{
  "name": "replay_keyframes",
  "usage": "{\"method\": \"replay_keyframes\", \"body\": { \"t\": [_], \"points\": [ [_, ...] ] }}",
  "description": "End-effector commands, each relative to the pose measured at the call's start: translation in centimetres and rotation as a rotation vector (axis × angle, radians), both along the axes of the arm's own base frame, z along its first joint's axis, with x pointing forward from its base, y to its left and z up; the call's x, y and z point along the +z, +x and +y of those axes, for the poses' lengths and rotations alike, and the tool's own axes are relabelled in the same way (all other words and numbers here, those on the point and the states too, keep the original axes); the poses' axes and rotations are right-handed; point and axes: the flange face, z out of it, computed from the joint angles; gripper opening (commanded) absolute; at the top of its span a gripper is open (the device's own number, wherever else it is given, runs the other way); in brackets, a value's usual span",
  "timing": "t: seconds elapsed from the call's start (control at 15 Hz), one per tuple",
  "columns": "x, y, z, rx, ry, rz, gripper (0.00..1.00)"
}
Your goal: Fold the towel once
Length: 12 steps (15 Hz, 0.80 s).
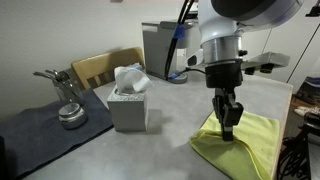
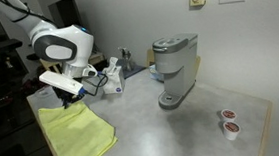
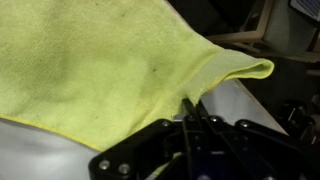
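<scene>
Claw (image 1: 228, 122) points down at a slant to the worktop (image 1: 175, 120) and its fingers look pressed together on the near edge of the towel (image 1: 243, 143). In the wrist view the claw (image 3: 190, 115) comes in from the bottom, and the yellow cloth (image 3: 100, 70) rises to meet it, with one corner sticking out to the right. The towel lies at the worktop's edge, mostly flat, in both exterior views. A tissue box (image 1: 128, 103) stands near it, and beyond that a dark mat (image 1: 45, 125) carries a metal tool (image 1: 68, 110). In an exterior view a coffee maker (image 2: 174, 70) stands well apart from the towel (image 2: 76, 138), with two pods (image 2: 228, 121) further off.
</scene>
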Motion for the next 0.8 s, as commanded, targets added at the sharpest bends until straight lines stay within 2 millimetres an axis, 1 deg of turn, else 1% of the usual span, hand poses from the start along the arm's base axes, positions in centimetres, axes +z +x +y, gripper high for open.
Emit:
{"method": "replay_keyframes", "body": {
  "t": [0.0, 0.27, 0.6, 0.73],
  "points": [
    [1.4, -0.6, -1.9, -0.014, -0.037, 0.003, 0.01],
    [2.2, -0.7, -3.5, -0.031, -0.062, 0.002, 0.01],
    [2.8, -0.9, -4.9, -0.044, -0.096, 0.002, 0.01],
    [3.2, -1.2, -5.5, -0.05, -0.113, 0.004, 0.01]
  ]
}}
